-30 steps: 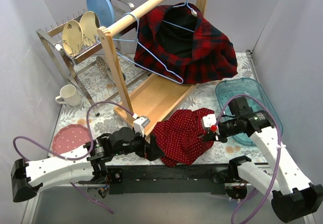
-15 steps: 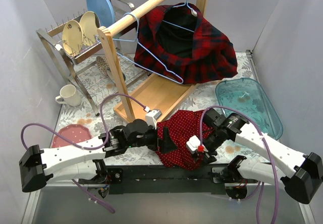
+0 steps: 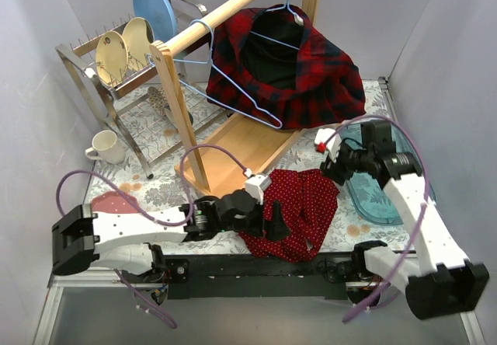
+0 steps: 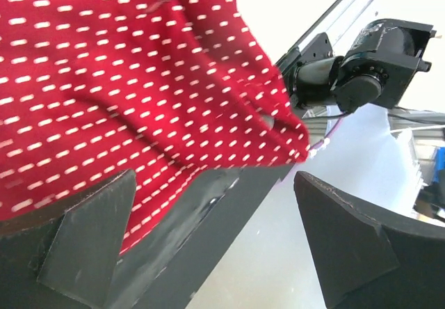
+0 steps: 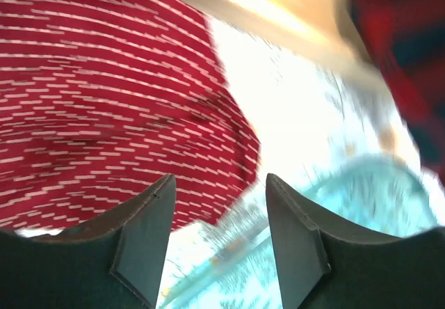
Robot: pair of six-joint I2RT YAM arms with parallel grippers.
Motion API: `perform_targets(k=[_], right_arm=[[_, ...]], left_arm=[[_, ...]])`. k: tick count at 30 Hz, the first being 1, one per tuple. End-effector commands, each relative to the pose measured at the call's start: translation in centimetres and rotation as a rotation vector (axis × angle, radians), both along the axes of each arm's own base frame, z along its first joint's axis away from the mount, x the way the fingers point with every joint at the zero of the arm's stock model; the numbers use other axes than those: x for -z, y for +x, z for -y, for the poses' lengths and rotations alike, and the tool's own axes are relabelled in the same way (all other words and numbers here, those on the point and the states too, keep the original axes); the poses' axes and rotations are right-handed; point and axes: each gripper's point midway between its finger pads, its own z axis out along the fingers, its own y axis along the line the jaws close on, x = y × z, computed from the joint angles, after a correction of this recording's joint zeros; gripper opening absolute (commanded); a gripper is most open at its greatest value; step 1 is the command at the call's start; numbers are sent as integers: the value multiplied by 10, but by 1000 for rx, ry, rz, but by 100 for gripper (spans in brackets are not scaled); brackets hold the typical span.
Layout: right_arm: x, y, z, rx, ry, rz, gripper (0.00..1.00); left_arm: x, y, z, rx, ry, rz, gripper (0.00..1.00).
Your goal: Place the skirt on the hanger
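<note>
Skirt point(image 3: 299, 205) (red, dotted) lying crumpled, left gripper point(image 4: 214, 180) released, right gripper point(image 5: 219, 182) released

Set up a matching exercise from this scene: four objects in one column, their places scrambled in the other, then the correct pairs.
1. dotted red skirt
2. plaid garment
3. white mug
4. blue plate

A. upright in the dish rack
B. hanging from the wooden rail
C. spread on the table near the arm bases
D. standing on the table, far left

Pairs: 1-C, 2-B, 3-D, 4-A
</note>
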Motion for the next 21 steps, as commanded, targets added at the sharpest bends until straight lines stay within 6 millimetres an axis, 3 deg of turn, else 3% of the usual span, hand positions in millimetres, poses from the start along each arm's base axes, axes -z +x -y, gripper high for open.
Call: perform_targets(k=[1,3,4,6,7,11,15,19,21], right_arm=[[29,37,23,164,-25,-133,60],[46,38,21,173,-27,-215,60],[49,38,14,156,3,-239,60],[54,38,9,164,32,-277,61],[56,40,6,163,48,-288,61],[69,49,1,174,58,-367,64],[71,41,-12,141,114,-451,68],[90,26,-23,87,71,-524,76],[94,26,-24,88,61,-526,76]], left_arm=[[8,19,25,-138,73,53,98],[9,28,36,-184,109,67,98],[27,31,39,-197,161,59,98],[26,45,47,-246,173,92,97],[40,49,47,-261,219,104,95],[57,64,52,-294,295,144,80],[76,66,48,-284,356,150,53],[78,67,44,-263,341,133,10],[74,62,44,-243,319,123,6]])
